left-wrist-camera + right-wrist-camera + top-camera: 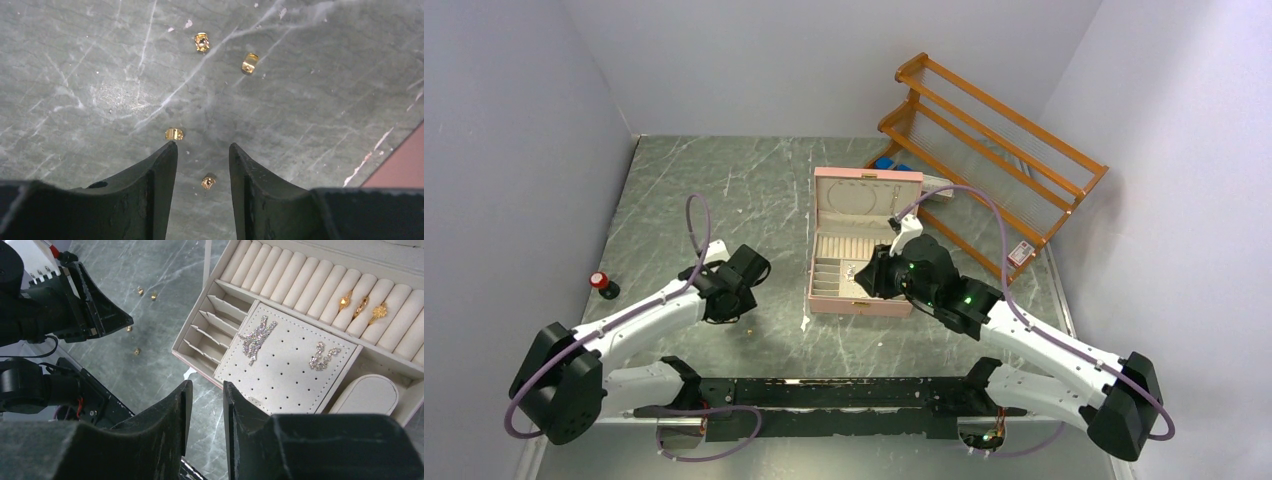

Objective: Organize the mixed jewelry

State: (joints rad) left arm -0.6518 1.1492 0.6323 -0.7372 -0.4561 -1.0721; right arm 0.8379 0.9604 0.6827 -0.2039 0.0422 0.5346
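Several tiny gold pieces of the mixed jewelry lie loose on the grey marble table. In the left wrist view one gold piece (pixel 209 181) sits on the table between the fingers of my left gripper (pixel 202 146), which is open and not touching it. Another gold piece (pixel 174 133) lies just past the left fingertip, and two more (pixel 201 42) (pixel 249 63) lie farther off. My right gripper (pixel 206 385) hangs open and empty over the near edge of the pink jewelry box (pixel 859 306). Three gold rings (pixel 362 305) sit in the box's roll rows.
Two sparkly silver earrings (pixel 256 338) (pixel 322 356) rest on the box's perforated pad. An orange wooden rack (pixel 994 150) stands at the back right. A small red-capped object (pixel 604 285) is at the left table edge. The black base rail (pixel 844 392) runs along the near edge.
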